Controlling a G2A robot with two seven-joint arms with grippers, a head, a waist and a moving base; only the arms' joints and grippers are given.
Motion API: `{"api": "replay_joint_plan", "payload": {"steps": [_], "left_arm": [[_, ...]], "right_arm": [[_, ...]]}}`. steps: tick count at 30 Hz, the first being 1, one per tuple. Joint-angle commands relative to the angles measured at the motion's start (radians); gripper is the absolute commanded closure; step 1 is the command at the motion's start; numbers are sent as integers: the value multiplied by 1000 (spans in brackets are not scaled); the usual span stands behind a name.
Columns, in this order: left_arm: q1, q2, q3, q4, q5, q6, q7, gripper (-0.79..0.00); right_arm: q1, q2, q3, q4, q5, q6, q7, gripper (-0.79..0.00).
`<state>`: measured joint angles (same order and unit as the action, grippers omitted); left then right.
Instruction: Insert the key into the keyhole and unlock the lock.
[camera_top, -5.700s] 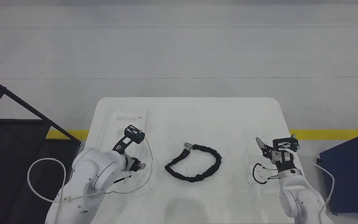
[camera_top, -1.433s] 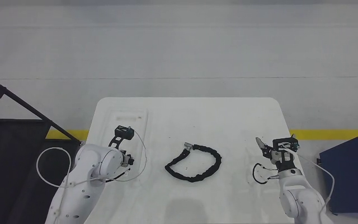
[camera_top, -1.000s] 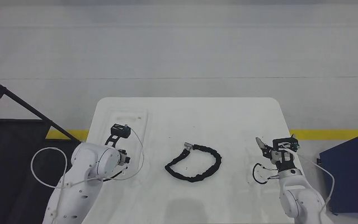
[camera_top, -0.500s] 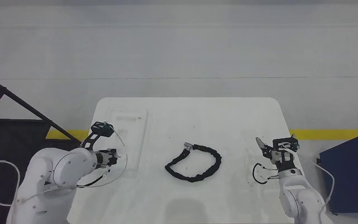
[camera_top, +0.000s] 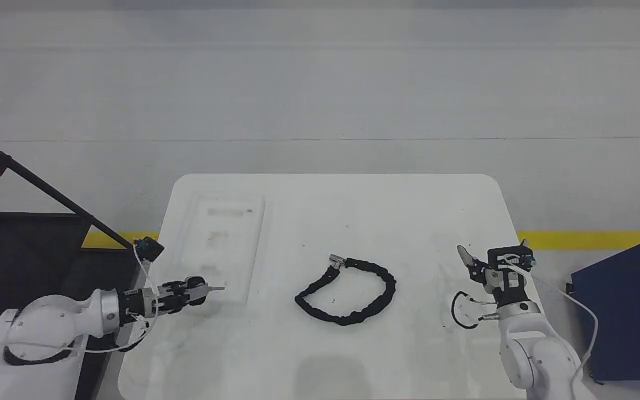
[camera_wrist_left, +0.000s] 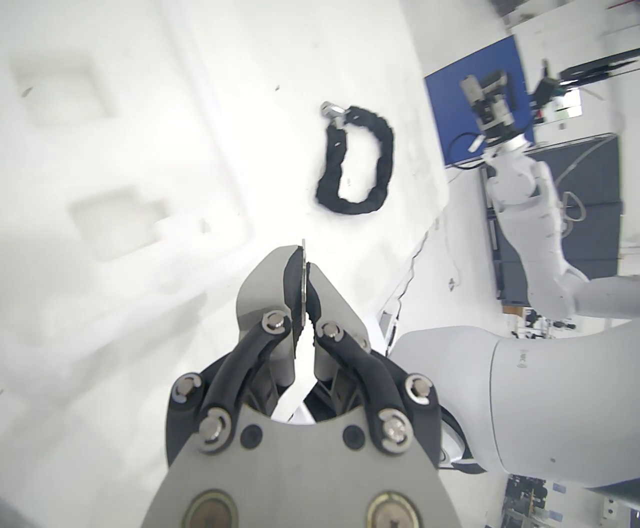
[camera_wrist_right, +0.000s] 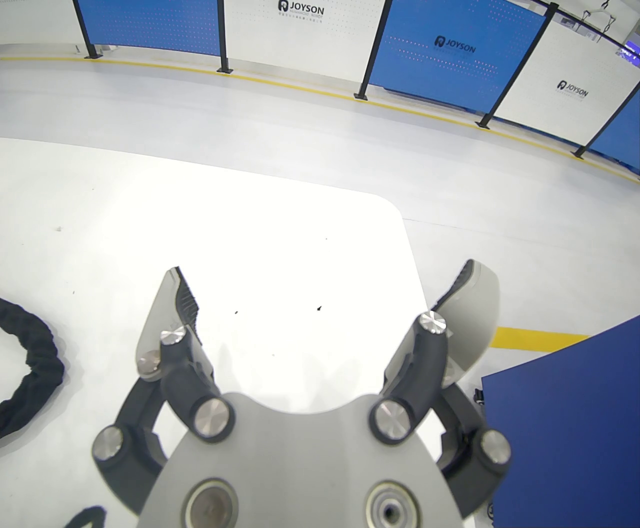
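Observation:
A black fabric-covered chain lock lies curled at the table's middle, its metal lock end pointing to the far left. My left gripper hangs at the table's front left, well left of the lock, shut on a thin metal key whose blade sticks out past the fingertips toward the lock. My left gripper pinches the key edge-on. My right gripper stands open near the table's right edge with nothing between its fingers. Part of the lock shows beside it.
A white foam tray with square recesses lies at the table's far left, just beyond my left gripper. A blue panel stands off the table's right edge. A black rod slants beside the left edge.
My left arm has swung from beside the tray out to the left and front, and its gripper now points right, holding the key. The right arm and the lock have stayed put.

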<state>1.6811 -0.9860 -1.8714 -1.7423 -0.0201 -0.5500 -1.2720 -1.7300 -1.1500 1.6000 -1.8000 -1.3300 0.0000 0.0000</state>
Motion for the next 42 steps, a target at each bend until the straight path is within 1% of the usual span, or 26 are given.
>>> {"api": "replay_joint_plan", "payload": {"steps": [1, 5, 8, 11, 13, 16, 31, 34, 37, 42], "left_arm": [[33, 19, 50, 11, -20, -90, 91, 0], [65, 62, 123, 35, -104, -188, 189, 0], [69, 98, 184, 62, -146, -249, 251, 0], [51, 132, 253, 107, -235, -289, 291, 0], [35, 153, 314, 130, -341, -310, 311, 0], [-6, 182, 401, 157, -495, -301, 302, 0], [-6, 182, 401, 157, -495, -301, 302, 0], [-6, 182, 401, 157, -495, -301, 302, 0], [-6, 182, 401, 157, -495, -301, 302, 0], [-6, 182, 401, 157, -495, -301, 302, -6]], "right_arm": [[0, 0, 0, 0, 0, 0, 0, -785], [0, 0, 0, 0, 0, 0, 0, -785], [0, 0, 0, 0, 0, 0, 0, -785], [0, 0, 0, 0, 0, 0, 0, -785], [0, 0, 0, 0, 0, 0, 0, -785], [0, 0, 0, 0, 0, 0, 0, -785], [3, 0, 3, 1, -2, 4, 2, -785], [34, 2, -4, -24, -53, -23, 20, -785], [77, 3, -43, -67, -134, -50, 48, -785], [170, -4, -179, -120, -256, -107, 99, -785]]}}
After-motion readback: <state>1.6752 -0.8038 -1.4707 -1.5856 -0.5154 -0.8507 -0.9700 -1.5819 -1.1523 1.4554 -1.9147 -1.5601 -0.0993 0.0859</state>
